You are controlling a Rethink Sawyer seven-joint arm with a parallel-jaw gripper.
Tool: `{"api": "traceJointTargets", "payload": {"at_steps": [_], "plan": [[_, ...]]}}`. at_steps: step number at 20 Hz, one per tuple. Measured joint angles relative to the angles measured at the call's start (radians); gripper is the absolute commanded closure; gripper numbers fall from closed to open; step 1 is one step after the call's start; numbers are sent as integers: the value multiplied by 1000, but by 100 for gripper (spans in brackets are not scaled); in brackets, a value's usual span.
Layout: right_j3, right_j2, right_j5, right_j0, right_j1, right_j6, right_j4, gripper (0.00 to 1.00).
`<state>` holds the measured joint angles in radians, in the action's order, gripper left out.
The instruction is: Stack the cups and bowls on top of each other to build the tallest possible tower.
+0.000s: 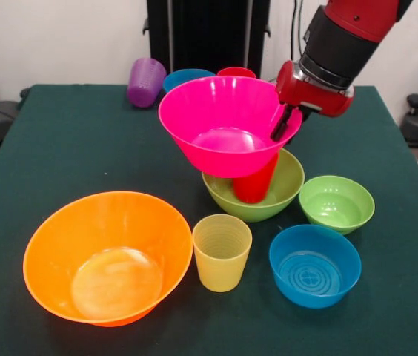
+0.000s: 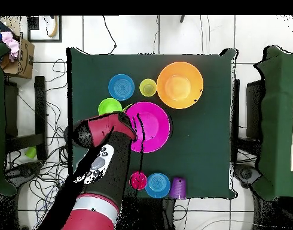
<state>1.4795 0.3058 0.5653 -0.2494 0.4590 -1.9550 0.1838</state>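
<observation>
The tower stands mid-table: the medium lime green bowl holds the bright red cup, and the hot pink bowl rests tilted on top of the cup. My gripper is shut on the pink bowl's right rim, with one black finger inside the bowl. In the overhead view the gripper sits at the left rim of the pink bowl, which hides the cup and the green bowl below it.
In front are the large orange bowl, the yellow cup, a blue bowl and the small green bowl. At the back are the purple cup on its side, a second blue bowl and the pinkish-red cup.
</observation>
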Motion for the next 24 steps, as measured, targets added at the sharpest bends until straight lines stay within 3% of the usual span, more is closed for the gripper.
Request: {"api": "traceJointTargets", "payload": {"at_steps": [11, 24], "plan": [[-6, -12, 35, 41, 3, 0, -86, 100], [-9, -12, 48, 47, 1, 0, -107, 100]]}}
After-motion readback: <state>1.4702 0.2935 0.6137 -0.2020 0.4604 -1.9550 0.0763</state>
